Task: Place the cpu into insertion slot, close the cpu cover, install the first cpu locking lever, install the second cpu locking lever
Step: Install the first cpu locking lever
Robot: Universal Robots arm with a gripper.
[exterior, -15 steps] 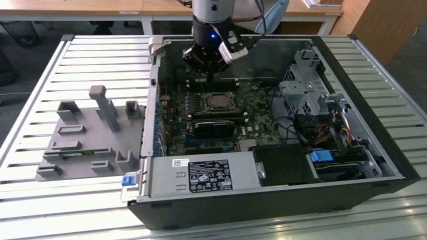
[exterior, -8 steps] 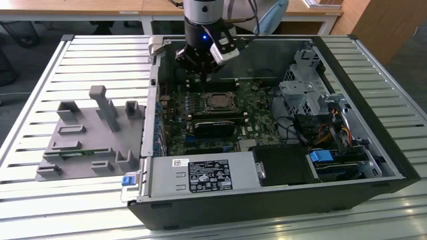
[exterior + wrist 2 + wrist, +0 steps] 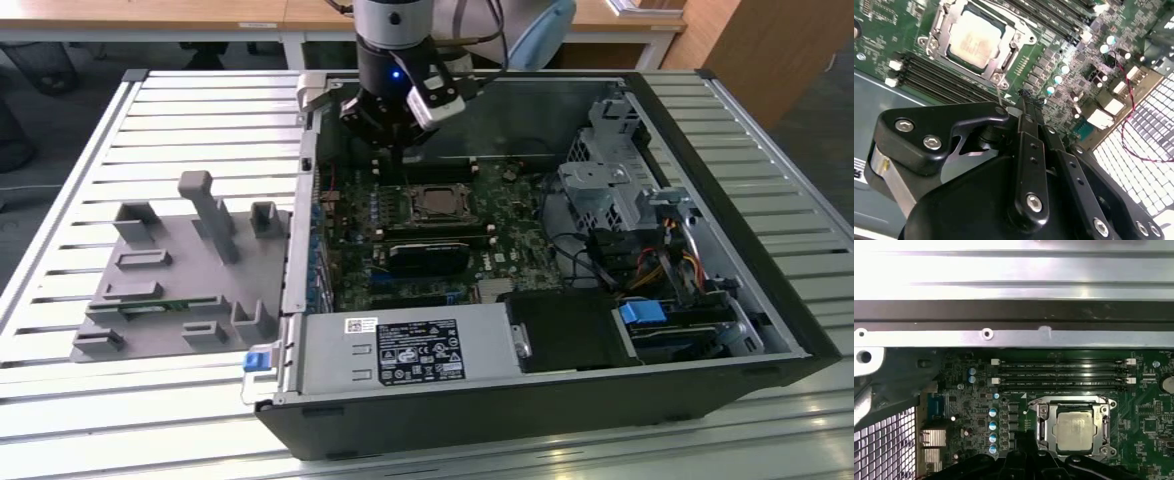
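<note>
- Hovers low inside the open computer case (image 3: 561,405) on the counter (image 3: 160,110), pincer (image 3: 1021,102) shut, tips pressed together, gripping nothing that can be made out.
- Shows the cpu (image 3: 1074,430) already seated in the insertion slot (image 3: 1038,412), with the cpu cover (image 3: 1102,430) lying flat around it.
- Puts that socket just beside the pincer tips, a little toward the exterior view's right.
- Points a thin wire lever (image 3: 999,96) lengthwise from the socket's corner to the tips; contact impossible to judge.

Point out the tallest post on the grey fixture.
The slim upright post at the fixture's far side; it stands clearly higher than the squat blocks around it.
</note>
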